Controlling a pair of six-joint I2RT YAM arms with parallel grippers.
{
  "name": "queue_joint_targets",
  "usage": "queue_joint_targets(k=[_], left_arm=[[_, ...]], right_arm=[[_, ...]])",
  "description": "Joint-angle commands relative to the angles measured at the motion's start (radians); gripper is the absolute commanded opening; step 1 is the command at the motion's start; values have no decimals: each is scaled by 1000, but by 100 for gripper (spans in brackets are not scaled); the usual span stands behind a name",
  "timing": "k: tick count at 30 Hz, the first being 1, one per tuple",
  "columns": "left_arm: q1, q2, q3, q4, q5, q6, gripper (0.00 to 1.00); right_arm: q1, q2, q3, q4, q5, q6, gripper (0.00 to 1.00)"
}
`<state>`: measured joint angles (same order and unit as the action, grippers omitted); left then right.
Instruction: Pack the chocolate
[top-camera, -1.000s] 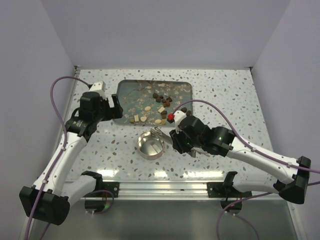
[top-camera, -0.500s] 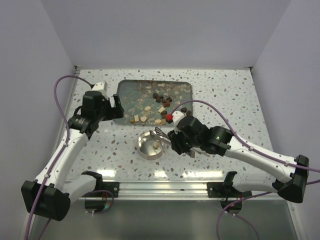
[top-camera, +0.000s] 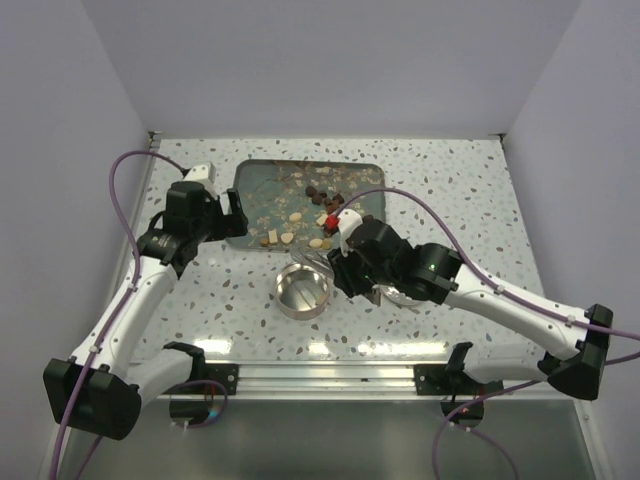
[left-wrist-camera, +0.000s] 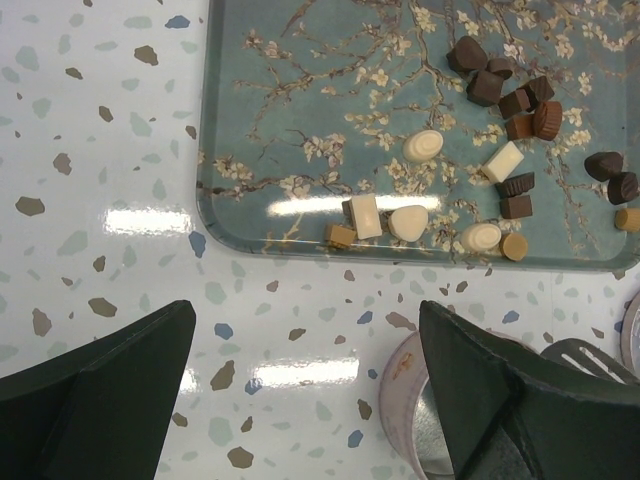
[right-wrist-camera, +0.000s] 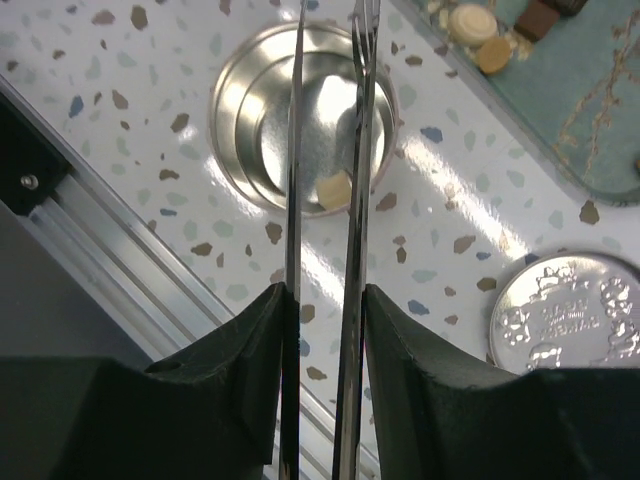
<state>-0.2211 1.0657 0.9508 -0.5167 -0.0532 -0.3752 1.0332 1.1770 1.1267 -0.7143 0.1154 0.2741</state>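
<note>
Dark, tan and cream chocolate pieces (top-camera: 322, 196) lie on the blue floral tray (top-camera: 262, 190); they also show in the left wrist view (left-wrist-camera: 500, 90). One cream piece (right-wrist-camera: 333, 189) lies inside the round metal tin (right-wrist-camera: 240, 120) (top-camera: 302, 292), which stands in front of the tray. My right gripper (right-wrist-camera: 322, 320) is shut on metal tongs (right-wrist-camera: 355, 200). The tong tips hang over the tin with nothing between them. My left gripper (left-wrist-camera: 310, 390) is open and empty above the table, near the tray's front left corner (left-wrist-camera: 215, 215), with the tin (left-wrist-camera: 415, 400) beside its right finger.
The tin's embossed lid (right-wrist-camera: 570, 315) lies flat on the table to the right of the tin. An aluminium rail (right-wrist-camera: 90, 240) runs along the near table edge. White walls stand on three sides.
A cream piece has landed in the tin, which was empty a second ago. My right gripper and the tongs have since shifted back and left towards the tray. The left arm barely moved.
</note>
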Motion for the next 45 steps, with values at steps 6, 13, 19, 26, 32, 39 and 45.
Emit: queue_joint_targets(k=[6,13,19,26,32,39,45], left_arm=[[0,-30,32,0,-27,-10,100],[0,-44,59,-28,-53,-2,100],[0,-32,46,-34,-60,41,100],[0,-47,31,-22,-40,44,100],[0,-47,3,-14,-16,41,100],[0,-69,-15,-20,-20,35,100],[0,-70,-20,-28,-22,41,100]], right_arm=[[-16,174,200,122,32,-111,38],[-90,331,300,154,9,-162,39],[-119,397,292,193,-2,-154,41],[-121,464,288,200,-7,-141,41],[-121,489,282,200,32,-145,43],[-122,521,271,208,41,-147,45],[-121,532,255,217,56,-148,46]])
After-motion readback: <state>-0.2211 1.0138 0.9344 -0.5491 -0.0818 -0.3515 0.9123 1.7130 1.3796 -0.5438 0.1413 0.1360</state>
